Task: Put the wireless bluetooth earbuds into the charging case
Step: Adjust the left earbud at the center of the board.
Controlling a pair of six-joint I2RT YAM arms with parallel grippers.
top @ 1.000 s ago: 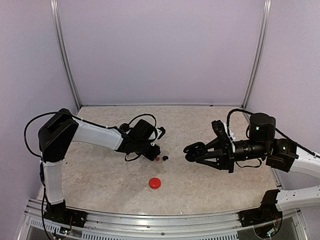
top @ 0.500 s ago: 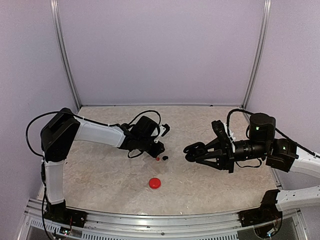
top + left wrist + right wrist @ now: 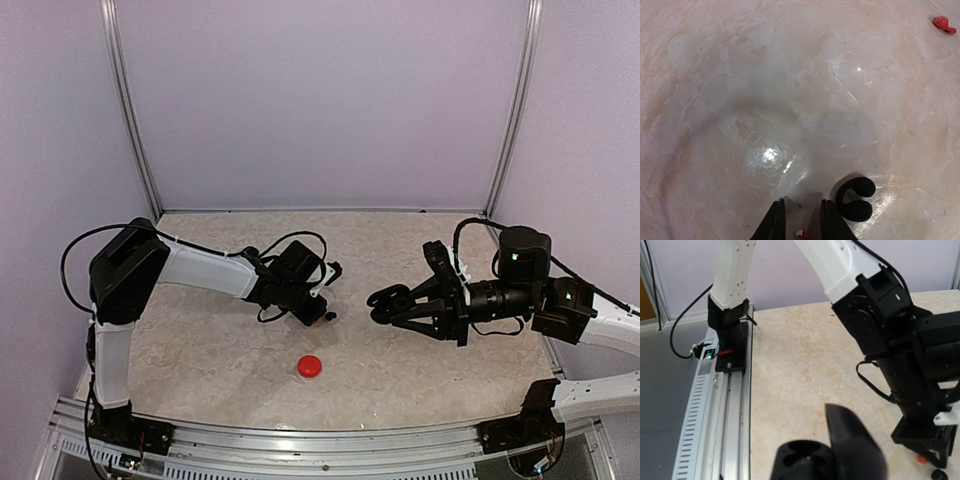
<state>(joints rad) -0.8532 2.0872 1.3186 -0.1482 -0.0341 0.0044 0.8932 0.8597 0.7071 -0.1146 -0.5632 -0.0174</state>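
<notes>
- Red case [image 3: 310, 366], round and shut, lies on the marbled tabletop [image 3: 200, 350] at lower centre of the overhead view, nearest the arm bases
- Beyond it, at mid-frame, the left gripper [image 3: 318, 313] is down at the tabletop; its wrist view shows the fingers [image 3: 776, 222] slightly spread, with the red earbud [image 3: 800, 233] in the gap at the bottom edge and a sliver of space on either side, so nothing is pinched
- The black earbud [image 3: 856, 198] lies curled on the tabletop just beside the finger on the right of that view, not touching it; overhead it is the dark speck just right of the gripper tip
- Right of centre, the right gripper [image 3: 392, 302] hangs above the tabletop, well apart from both earbuds, its fingers pinching the black charging case [image 3: 381, 298]; its wrist view shows the case at the bottom edge with the lid up and two round wells showing
- At the far upper right of the left wrist view a small red thing [image 3: 944, 24] lies on the tabletop, too small to name
</notes>
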